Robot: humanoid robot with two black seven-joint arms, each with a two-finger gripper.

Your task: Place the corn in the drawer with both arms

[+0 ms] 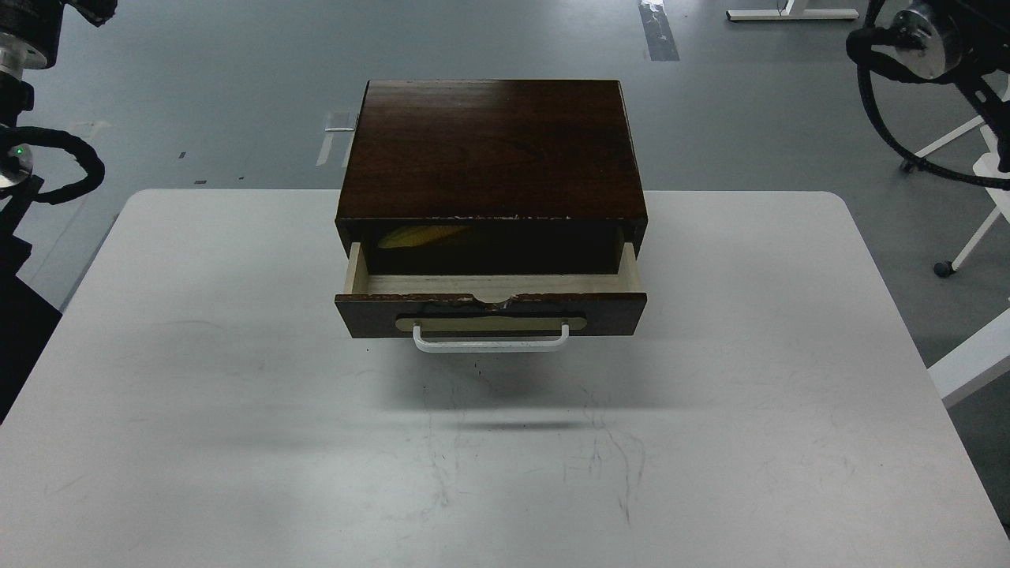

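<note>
The dark brown wooden box (489,150) stands at the far middle of the white table (237,394). Its drawer (489,312) is pulled partly open, with a pale wood inside, a chipped top edge and a white bar handle (491,341). The yellow corn (422,235) lies inside at the back left, partly in shadow under the box top. Only a part of my left arm (24,47) shows at the top left corner, and a part of my right arm (923,39) at the top right. Neither gripper is in view.
A black cable loop (67,170) hangs at the left edge. White chair legs (974,229) and a white table corner (974,359) stand on the grey floor to the right. Tape marks lie on the floor behind the box.
</note>
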